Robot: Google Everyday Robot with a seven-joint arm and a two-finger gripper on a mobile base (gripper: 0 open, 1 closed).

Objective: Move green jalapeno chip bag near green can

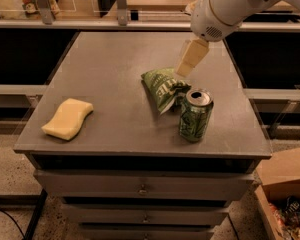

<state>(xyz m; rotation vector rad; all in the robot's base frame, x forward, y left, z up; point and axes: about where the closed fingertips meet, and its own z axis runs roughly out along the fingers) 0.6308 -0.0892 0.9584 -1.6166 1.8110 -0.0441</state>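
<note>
I see 1 white arm (pixel 225 6) coming in from the top right of the camera view. Its tool (pixel 186 66) hangs tilted over the far right part of the tabletop (pixel 110 69), with its pale tip above the top right corner of the bag (pixel 162 88). I can't tell if the tip touches the foil. The tool is spread, though it reads as 1 cream block from here.

The bag is crumpled green foil with white lettering. It lies on the tabletop right of centre, long axis running diagonally. The can (pixel 195 115) stands upright just beside it, toward the near right edge, silver top and opening facing up. The bag's lower right edge meets the can's upper side in this view; I can't tell if they touch or only overlap.

1 yellow sponge (pixel 67 119) lies flat near the front left corner, well apart from both.

Below the tabletop there are drawer fronts (pixel 142 188) with 3 knobs showing. A cardboard box (pixel 285 176) sits on the floor at lower right.
</note>
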